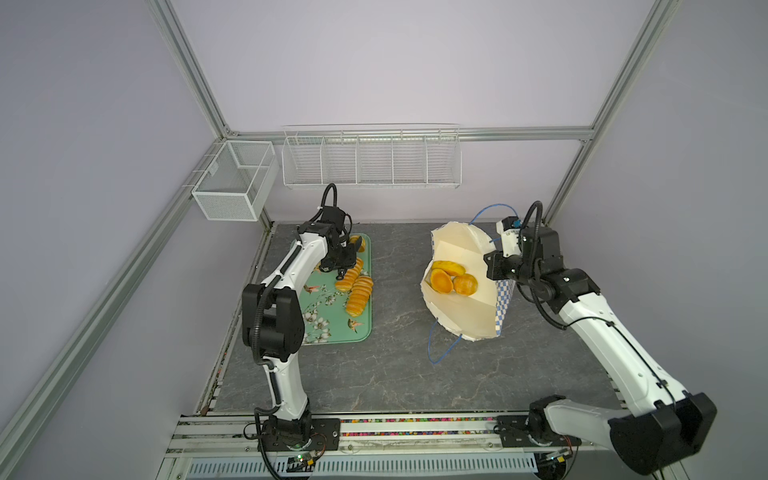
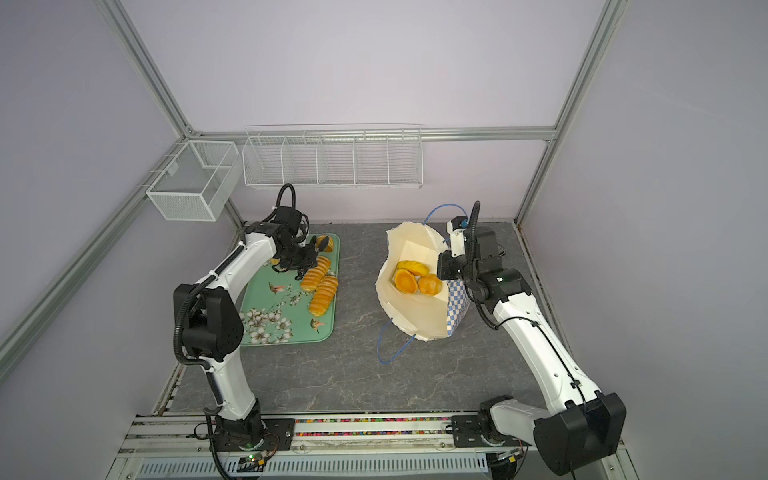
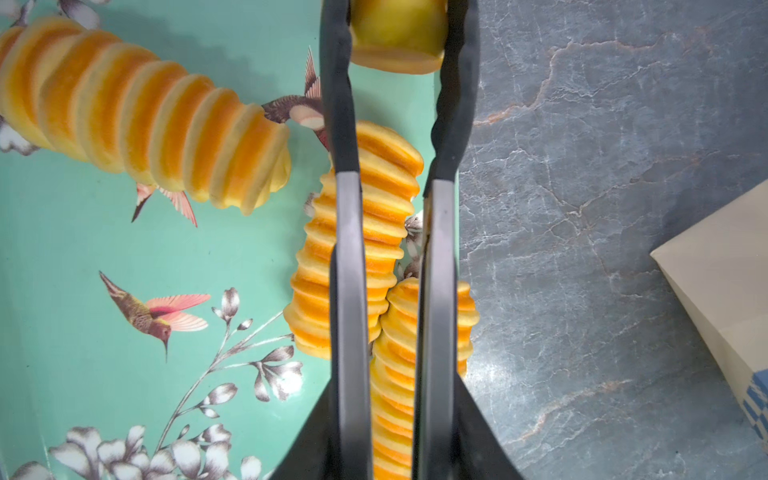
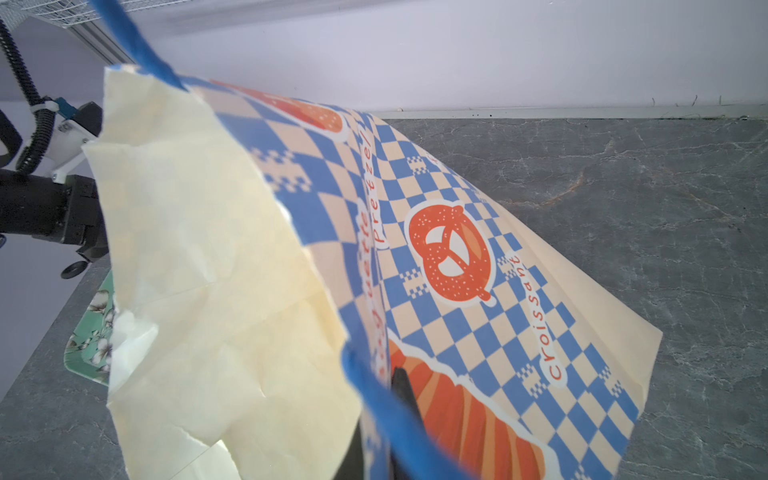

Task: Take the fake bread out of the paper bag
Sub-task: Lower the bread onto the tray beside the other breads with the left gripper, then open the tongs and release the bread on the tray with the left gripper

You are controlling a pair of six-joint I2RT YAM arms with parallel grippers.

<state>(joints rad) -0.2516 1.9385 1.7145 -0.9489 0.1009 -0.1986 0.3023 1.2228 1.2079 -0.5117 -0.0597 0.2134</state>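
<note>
**Your cell, mid-unpacking:** Lilac walls (image 1: 395, 62) and an aluminium frame (image 1: 519, 134) box in the workspace, where a grey marbled table (image 1: 395, 374) carries everything. A white wire rack (image 1: 370, 160) hangs on the back wall, and a mesh basket (image 1: 232, 187) hangs at the left corner. A green floral tray (image 1: 345, 332) lies along the table's left side.

Right of centre, the bag (image 1: 461, 316) leans over with its mouth gaping up at both top views. It is cream inside and blue-and-white checked outside, and the right wrist view shows a red pretzel print (image 4: 451, 253). It has thin blue cord handles (image 4: 384, 399), and one trails on the table in front. Your right gripper (image 4: 376, 422) is clamped on the bag's right rim.

Three glossy orange pieces of bread (image 1: 441, 280), one oblong and two round, sit touching inside the bag. Three ribbed loaves (image 3: 137, 116) lie on the tray. Your left gripper (image 3: 398, 8) hangs over the tray's far end, pinching a pale yellow bun (image 3: 397, 45) between its fingers.
</note>
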